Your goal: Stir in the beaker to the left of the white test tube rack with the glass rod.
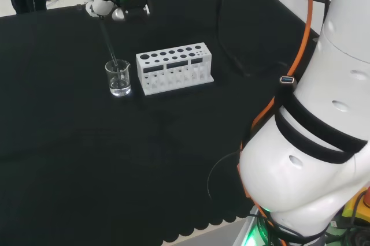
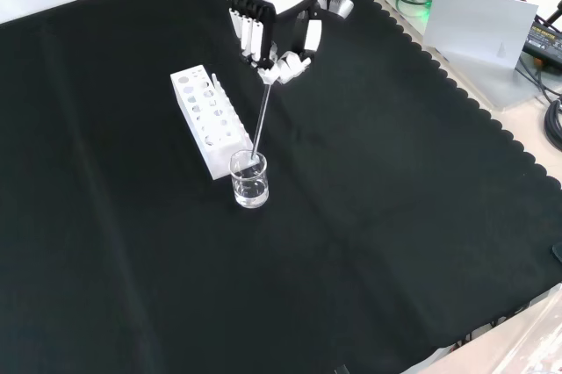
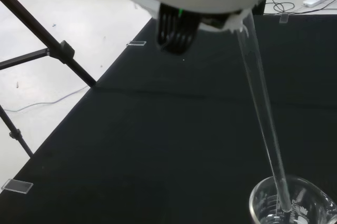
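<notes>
The robot hand (image 2: 279, 27) pinches the top end of the glass rod (image 2: 262, 115) between curled fingertips (image 2: 288, 67), with its other fingers hanging straighter above. The rod slants down from the pinch, and its lower end sits inside the small glass beaker (image 2: 249, 179). In the head view, the beaker stands just left of the white test tube rack (image 1: 174, 69), close to the rack's end but apart from it. In the front view it sits just in front of the rack's near end. A little clear liquid seems to lie in the beaker's bottom.

The rod is thin, stiff, smooth and brittle, so it will likely slip or pivot in a fingertip pinch. Holding it high near the top, as here, leaves a long lever. The beaker looks light and could tip or skid on the black tabletop (image 2: 395, 216) if the rod pushes its wall, so stirring probably wants small circles kept clear of the glass.
</notes>
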